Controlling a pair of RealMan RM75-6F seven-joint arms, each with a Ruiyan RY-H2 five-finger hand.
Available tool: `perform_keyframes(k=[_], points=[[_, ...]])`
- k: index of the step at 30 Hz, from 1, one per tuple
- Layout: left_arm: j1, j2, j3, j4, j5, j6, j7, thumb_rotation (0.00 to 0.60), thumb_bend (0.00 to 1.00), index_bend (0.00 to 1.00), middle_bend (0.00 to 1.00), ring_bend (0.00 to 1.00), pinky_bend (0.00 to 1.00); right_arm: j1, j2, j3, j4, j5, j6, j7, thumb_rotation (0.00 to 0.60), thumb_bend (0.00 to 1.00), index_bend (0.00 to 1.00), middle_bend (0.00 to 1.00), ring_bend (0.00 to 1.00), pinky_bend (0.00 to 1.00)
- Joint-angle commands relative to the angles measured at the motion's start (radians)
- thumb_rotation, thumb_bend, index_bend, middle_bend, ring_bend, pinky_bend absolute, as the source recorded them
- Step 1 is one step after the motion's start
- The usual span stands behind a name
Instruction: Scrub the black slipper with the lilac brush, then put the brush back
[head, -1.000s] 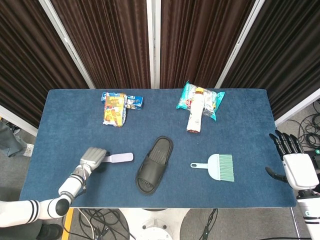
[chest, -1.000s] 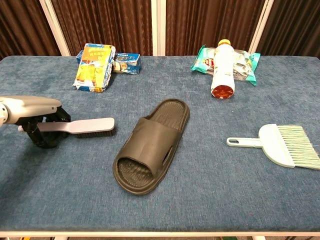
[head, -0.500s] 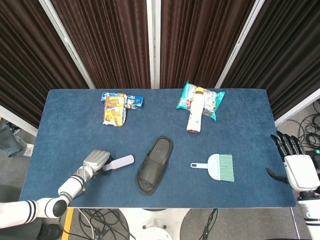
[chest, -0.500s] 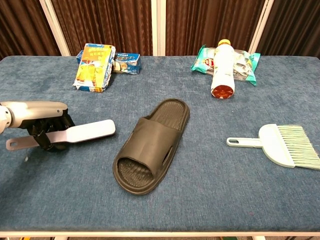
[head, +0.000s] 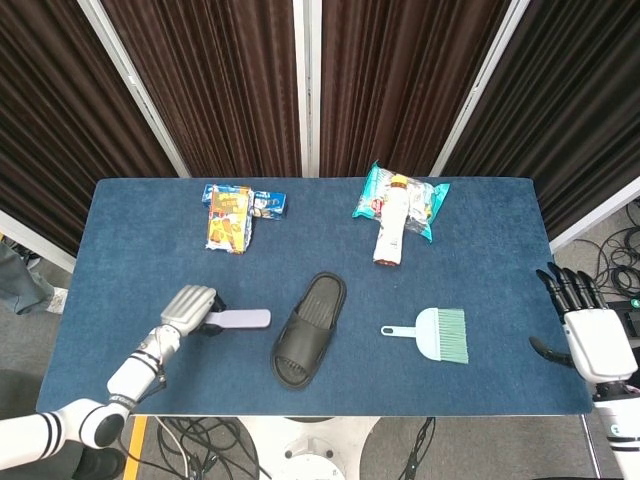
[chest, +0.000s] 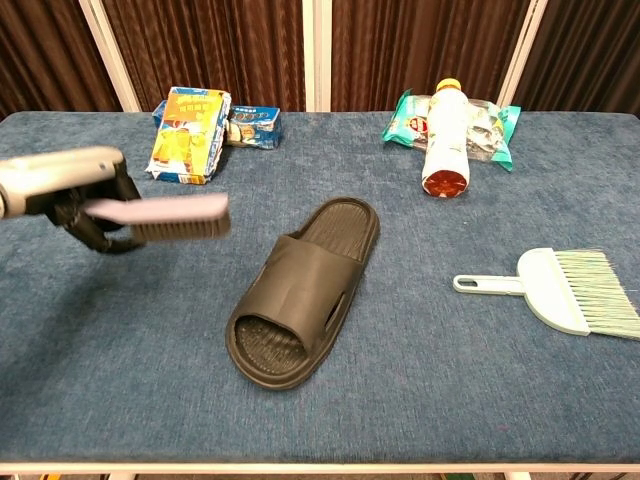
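The black slipper (head: 308, 329) (chest: 302, 291) lies sole-down in the middle of the blue table, toe opening toward the front edge. My left hand (head: 189, 308) (chest: 75, 190) grips the handle of the lilac brush (head: 240, 319) (chest: 175, 217), which hangs level in the air left of the slipper, bristles down, its head pointing at the slipper. A gap remains between brush and slipper. My right hand (head: 586, 331) stays off the table's right edge, fingers spread and holding nothing; the chest view does not show it.
A pale blue hand broom (head: 436, 334) (chest: 560, 286) lies right of the slipper. At the back stand snack boxes (head: 236, 213) (chest: 200, 122) on the left and a bottle on a teal packet (head: 396, 213) (chest: 447, 132) on the right.
My left hand has lifted the lilac brush off the table and levelled it, carrying it slightly toward the slipper. The right hand has barely moved.
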Motion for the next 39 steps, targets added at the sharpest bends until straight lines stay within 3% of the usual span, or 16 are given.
perform_keyframes(k=[1, 6, 13, 18, 22, 26, 31, 39], points=[[0.046, 0.020, -0.001, 0.008, 0.146, 0.106, -0.152, 0.600, 0.43, 1.00, 1.00, 0.99, 1.00, 0.032, 0.008, -0.002, -0.021, -0.021, -0.042, -0.026, 0.600, 0.10, 0.00, 0.01, 0.00, 0.00], [0.070, -0.020, 0.021, 0.065, 0.290, 0.231, -0.228, 0.600, 0.48, 1.00, 1.00, 1.00, 1.00, 0.142, 0.003, 0.009, -0.067, -0.060, -0.187, -0.078, 0.600, 0.09, 0.00, 0.01, 0.00, 0.00], [0.074, -0.084, 0.090, 0.173, 0.434, 0.305, -0.201, 0.600, 0.49, 1.00, 1.00, 1.00, 1.00, 0.415, -0.089, 0.080, -0.093, -0.006, -0.548, -0.174, 0.600, 0.09, 0.00, 0.00, 0.00, 0.00], [0.072, -0.125, 0.121, 0.220, 0.493, 0.331, -0.168, 0.600, 0.49, 1.00, 1.00, 1.00, 1.00, 0.617, -0.232, 0.128, -0.003, 0.120, -0.796, -0.284, 0.600, 0.07, 0.00, 0.00, 0.00, 0.00], [0.067, -0.148, 0.126, 0.237, 0.507, 0.333, -0.138, 0.600, 0.49, 1.00, 1.00, 1.00, 1.00, 0.755, -0.365, 0.142, 0.126, 0.236, -0.927, -0.377, 0.600, 0.04, 0.00, 0.00, 0.00, 0.00], [0.055, -0.164, 0.114, 0.242, 0.496, 0.320, -0.127, 0.600, 0.49, 1.00, 1.00, 1.00, 1.00, 0.874, -0.488, 0.130, 0.266, 0.336, -0.999, -0.453, 0.600, 0.04, 0.00, 0.00, 0.00, 0.00], [0.036, -0.183, 0.088, 0.256, 0.447, 0.268, -0.110, 0.600, 0.49, 1.00, 1.00, 1.00, 1.00, 0.971, -0.593, 0.081, 0.386, 0.422, -1.003, -0.543, 0.600, 0.03, 0.00, 0.00, 0.00, 0.00], [0.002, -0.236, 0.036, 0.286, 0.356, 0.185, -0.107, 0.600, 0.49, 1.00, 1.00, 1.00, 1.00, 1.053, -0.668, 0.012, 0.475, 0.559, -0.972, -0.609, 0.600, 0.03, 0.00, 0.00, 0.00, 0.00]])
